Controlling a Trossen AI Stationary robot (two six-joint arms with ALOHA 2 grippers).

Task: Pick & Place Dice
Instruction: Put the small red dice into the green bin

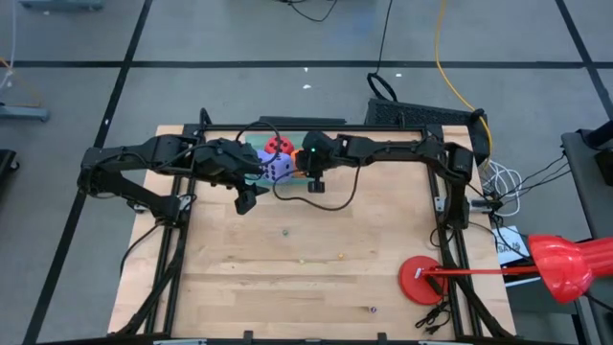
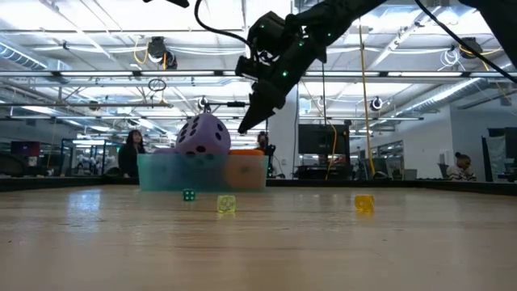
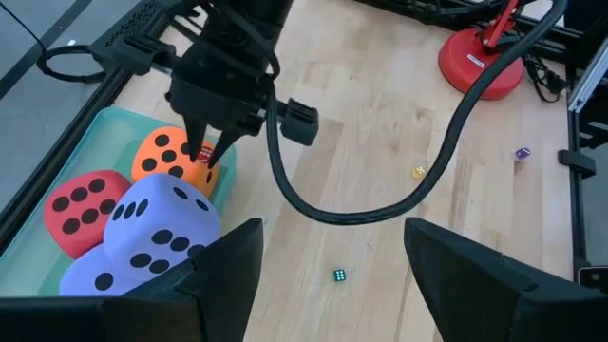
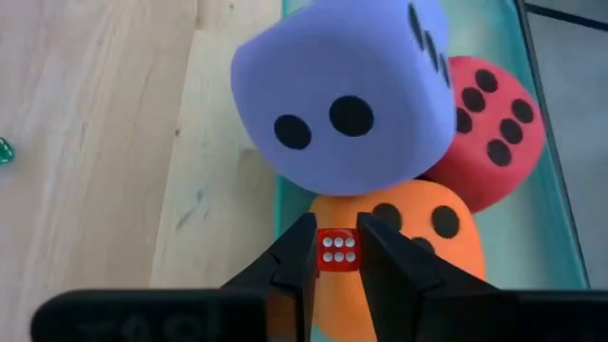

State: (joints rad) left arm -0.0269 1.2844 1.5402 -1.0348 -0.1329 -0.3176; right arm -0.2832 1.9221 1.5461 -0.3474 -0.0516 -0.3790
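The tiny red die (image 4: 336, 250) sits pinched by its side faces in the right end effector (image 4: 336, 255), above the orange foam cube (image 4: 408, 249); hard, light, slippery-looking. Left end effector (image 3: 332, 275) gapes wide, empty.

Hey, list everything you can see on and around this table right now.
foam dice: four; orange, red, two purple-blue; in the tray
tray: one, teal, back of the table
small loose dice: at least three; green, yellow, purple; on the table
round stand base: one, red, table's right front corner
small red die: one, in the right hand
left hand: open, beside the tray
right hand: shut on the small red die, over the orange one
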